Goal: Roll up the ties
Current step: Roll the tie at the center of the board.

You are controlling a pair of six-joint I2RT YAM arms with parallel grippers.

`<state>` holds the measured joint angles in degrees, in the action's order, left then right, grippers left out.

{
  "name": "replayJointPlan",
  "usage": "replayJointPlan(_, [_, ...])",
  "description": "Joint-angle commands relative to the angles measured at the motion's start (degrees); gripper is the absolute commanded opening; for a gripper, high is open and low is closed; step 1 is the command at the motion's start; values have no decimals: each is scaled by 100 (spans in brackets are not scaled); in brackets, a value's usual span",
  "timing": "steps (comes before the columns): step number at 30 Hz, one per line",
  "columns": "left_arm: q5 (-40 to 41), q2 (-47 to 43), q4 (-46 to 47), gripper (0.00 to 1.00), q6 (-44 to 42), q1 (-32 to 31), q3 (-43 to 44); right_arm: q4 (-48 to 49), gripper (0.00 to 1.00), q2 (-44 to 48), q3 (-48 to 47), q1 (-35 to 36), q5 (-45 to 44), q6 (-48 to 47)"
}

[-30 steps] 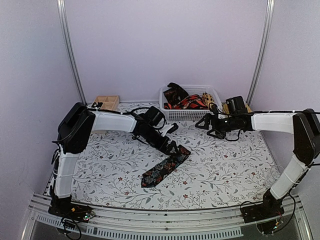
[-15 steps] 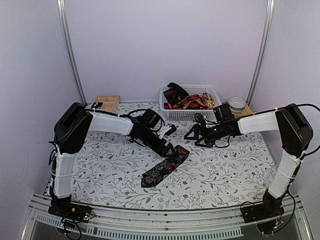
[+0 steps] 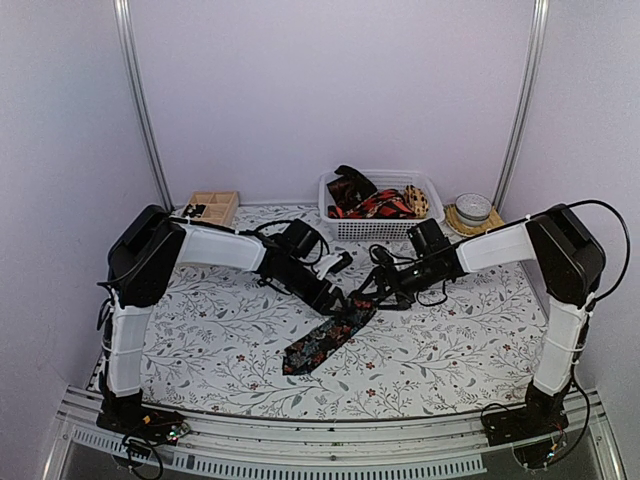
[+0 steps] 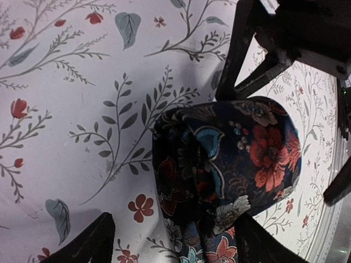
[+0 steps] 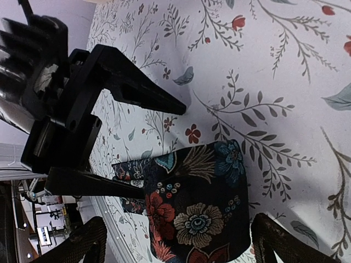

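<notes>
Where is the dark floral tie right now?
Top view: the tie lies mid-table, in front of the basket, its folded far end between both arms' jaws.

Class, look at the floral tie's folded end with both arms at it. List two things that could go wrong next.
1. Both sets of jaws stand open at the fold of the tie; closing in, they might collide.
2. The fold looks loose, so a pinch may catch one layer and let it spring open.

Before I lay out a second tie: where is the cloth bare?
Bare: front left, between left arm and tie; front right, between tie and right arm. Crowded: centre, left fingers and right fingers at the tie's fold; back edge, basket and tray.
</notes>
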<state>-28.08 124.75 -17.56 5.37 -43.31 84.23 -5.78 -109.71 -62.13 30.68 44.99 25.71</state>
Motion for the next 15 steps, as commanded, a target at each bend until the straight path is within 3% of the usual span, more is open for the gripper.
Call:
replayJointPlan(1, [3, 114, -426, 74, -33, -8, -209, -282, 90, -479, -237, 120, 447, -205])
replayJointPlan(5, [-41, 56, -355, 74, -40, -63, -253, -389, 87, -541, -279, 232, 487, -314])
replayJointPlan(9, [-192, 11, -255, 70, 17, -77, -319, -360, 78, -532, -263, 338, 409, -360])
replayJointPlan(15, [-637, -61, 93, 69, 160, -72, -589, -295, 70, -437, -211, 483, -96, -468])
